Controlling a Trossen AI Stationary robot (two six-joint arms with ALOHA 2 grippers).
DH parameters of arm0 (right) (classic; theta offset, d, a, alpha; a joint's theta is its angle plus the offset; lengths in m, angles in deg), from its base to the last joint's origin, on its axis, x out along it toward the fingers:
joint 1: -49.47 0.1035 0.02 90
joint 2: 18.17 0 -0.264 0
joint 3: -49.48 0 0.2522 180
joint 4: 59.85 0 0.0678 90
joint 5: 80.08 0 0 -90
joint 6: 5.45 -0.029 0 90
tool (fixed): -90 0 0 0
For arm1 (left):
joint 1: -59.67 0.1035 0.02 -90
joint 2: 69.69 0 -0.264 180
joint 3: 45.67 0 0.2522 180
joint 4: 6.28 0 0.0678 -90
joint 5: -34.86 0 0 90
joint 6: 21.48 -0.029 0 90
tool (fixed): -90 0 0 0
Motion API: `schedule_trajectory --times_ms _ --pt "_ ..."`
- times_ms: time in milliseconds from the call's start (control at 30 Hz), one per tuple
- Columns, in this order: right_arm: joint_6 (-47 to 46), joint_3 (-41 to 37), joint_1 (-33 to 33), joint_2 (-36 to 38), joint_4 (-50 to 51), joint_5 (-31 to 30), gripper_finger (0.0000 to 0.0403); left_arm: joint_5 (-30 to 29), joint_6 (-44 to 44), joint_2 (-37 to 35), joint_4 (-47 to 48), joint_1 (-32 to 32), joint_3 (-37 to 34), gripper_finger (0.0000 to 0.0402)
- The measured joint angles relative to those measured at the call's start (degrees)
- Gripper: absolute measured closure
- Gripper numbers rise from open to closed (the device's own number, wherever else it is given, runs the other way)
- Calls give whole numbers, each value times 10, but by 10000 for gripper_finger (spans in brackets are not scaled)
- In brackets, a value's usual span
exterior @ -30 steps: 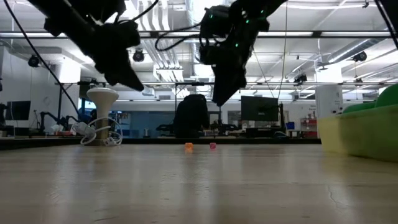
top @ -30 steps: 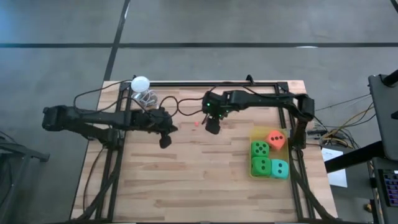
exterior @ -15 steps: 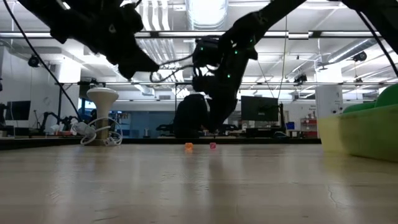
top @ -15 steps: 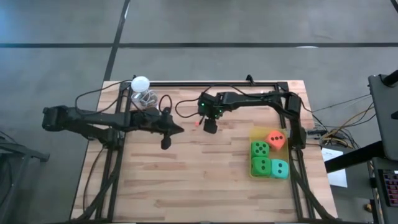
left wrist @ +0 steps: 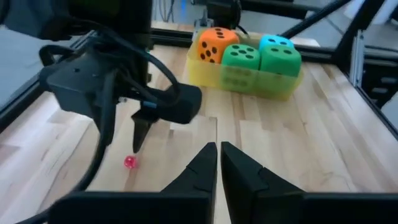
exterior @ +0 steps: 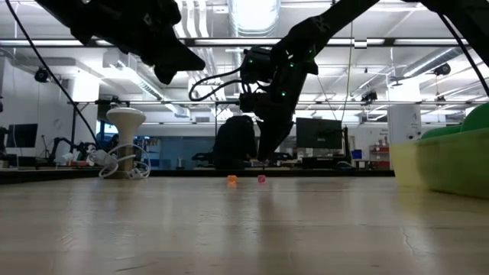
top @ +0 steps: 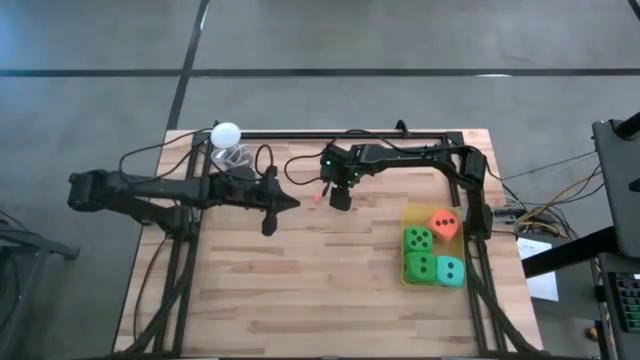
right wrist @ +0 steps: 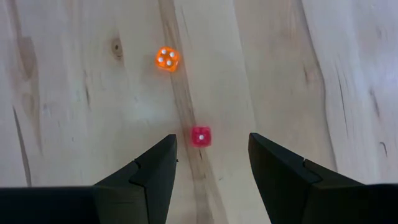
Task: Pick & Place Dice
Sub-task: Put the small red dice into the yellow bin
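Four soft dice sit in a yellow tray (top: 409,214) at the table's right: orange-red (top: 444,224), two green (top: 419,240) (top: 420,267) and teal (top: 451,271). Two tiny dice lie on the wood near the far middle, one pink (right wrist: 200,136) and one orange (right wrist: 167,59). My right gripper (right wrist: 211,140) is open and hovers over the pink one, a finger on either side, touching nothing. My left gripper (left wrist: 217,148) is shut and empty, raised left of the right gripper (top: 340,199).
A white ball (top: 226,134) rests on a stand at the far left corner, with a coil of cable (top: 236,157) beside it. A black frame (top: 300,134) runs along the table's far and side edges. Bare wood stretches across the near half.
My right gripper has come down toward the tiny dice and shifted slightly toward the far left. My left gripper has risen and drifted a little to the right. The dice have not moved.
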Motion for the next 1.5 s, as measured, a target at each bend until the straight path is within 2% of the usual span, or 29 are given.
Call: schedule_trajectory --times_ms 300,1500 --pt "2 -8 -3 0 -18 13 211 0 18 21 -1 14 0 376" --pt "0 -97 -4 -1 -140 30 211 0 22 21 -2 17 0 376"
